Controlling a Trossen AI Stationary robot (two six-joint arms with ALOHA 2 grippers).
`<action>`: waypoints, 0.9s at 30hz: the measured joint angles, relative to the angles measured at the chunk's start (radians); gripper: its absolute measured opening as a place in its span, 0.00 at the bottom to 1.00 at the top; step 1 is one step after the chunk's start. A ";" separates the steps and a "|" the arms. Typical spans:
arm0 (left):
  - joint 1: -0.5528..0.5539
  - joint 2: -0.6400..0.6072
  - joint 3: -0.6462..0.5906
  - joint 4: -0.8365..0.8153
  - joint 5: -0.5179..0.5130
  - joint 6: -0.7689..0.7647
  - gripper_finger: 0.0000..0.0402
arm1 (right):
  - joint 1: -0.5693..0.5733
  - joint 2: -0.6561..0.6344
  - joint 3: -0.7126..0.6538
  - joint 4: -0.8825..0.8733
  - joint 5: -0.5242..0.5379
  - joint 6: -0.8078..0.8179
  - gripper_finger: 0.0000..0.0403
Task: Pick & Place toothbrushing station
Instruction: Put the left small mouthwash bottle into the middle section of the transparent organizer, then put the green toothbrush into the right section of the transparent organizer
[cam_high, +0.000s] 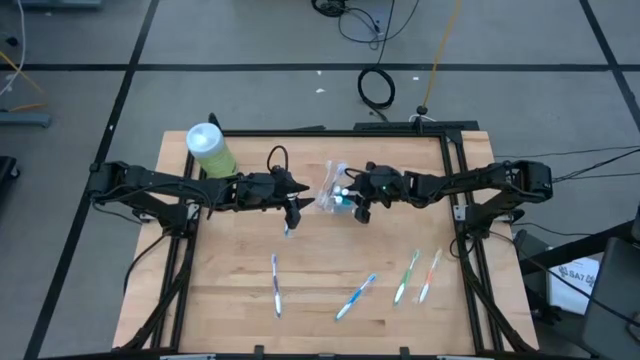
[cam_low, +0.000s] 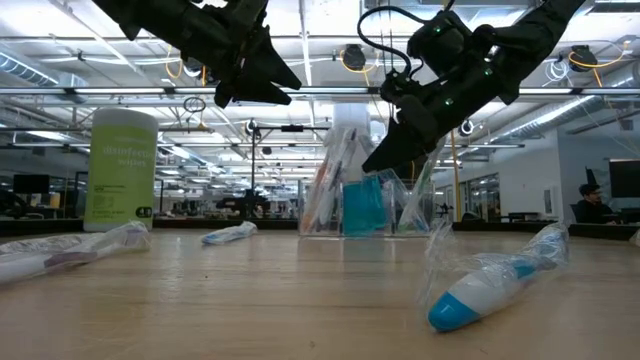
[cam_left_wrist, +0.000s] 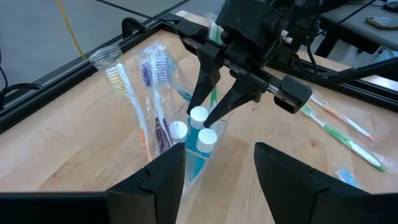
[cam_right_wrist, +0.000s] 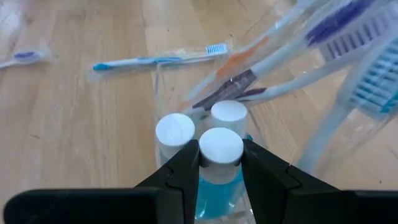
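Observation:
A small clear cup (cam_high: 333, 192) stands upright on the wooden table near its middle. It holds several wrapped toothbrushes (cam_left_wrist: 152, 81) and three teal tubes with white caps (cam_right_wrist: 175, 129). My right gripper (cam_right_wrist: 219, 163) reaches in from the table's right and is shut on one tube (cam_left_wrist: 198, 116). Left of the cup, above the table, my left gripper (cam_left_wrist: 217, 180) hovers open with nothing between its fingers. It points at the cup. My right gripper pinches one tube just under its white cap (cam_right_wrist: 219, 149), one finger (cam_right_wrist: 180, 174) on each side. The fingers slant down from the table's right. The tube stands upright among the other two, its lower part inside the cup (cam_right_wrist: 163, 93).
Several wrapped toothbrushes lie on the near half of the table (cam_high: 276, 283) (cam_high: 356, 296) (cam_high: 407, 276) (cam_high: 430, 275). One more (cam_high: 288, 228) lies under my left gripper. A large green white-lidded canister (cam_high: 211, 150) stands at the far left corner. A black frame (cam_high: 455, 170) edges the table.

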 joint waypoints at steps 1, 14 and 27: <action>0.000 0.000 0.000 0.000 0.000 0.000 0.49 | 0.000 0.000 0.000 -0.005 0.000 -0.001 0.24; 0.000 0.000 0.000 0.000 0.000 -0.001 0.49 | 0.000 0.001 -0.001 -0.047 0.062 -0.055 0.38; 0.000 0.000 0.000 0.000 0.000 -0.001 0.49 | 0.002 -0.033 -0.001 0.020 0.074 -0.078 0.47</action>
